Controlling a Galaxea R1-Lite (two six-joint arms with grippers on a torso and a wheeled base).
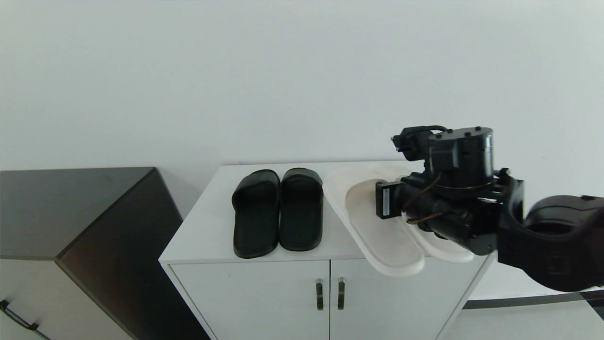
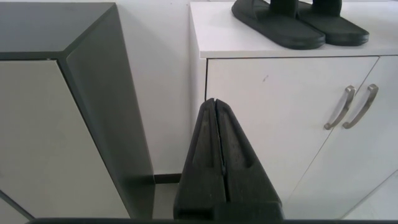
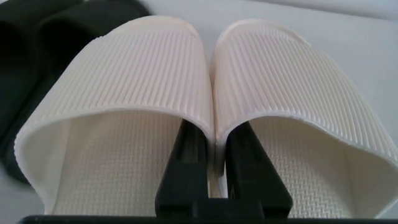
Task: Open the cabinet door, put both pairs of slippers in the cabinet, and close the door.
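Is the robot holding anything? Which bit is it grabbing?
The right pincer holds the white slippers, one finger inside each, pinching the two neighbouring strap sides together. The left pincer is shut and holds nothing.

My right arm [image 1: 460, 189] is all black: a drum-shaped wrist housing with small screws round its top, a white label [image 1: 386, 200] on a boxy block, thin brown cables [image 1: 422, 218] looping beneath, and a glossy rounded shell behind. My left gripper [image 2: 214, 102] has matte, tapered fingers; my right gripper [image 3: 216, 134] has the same.
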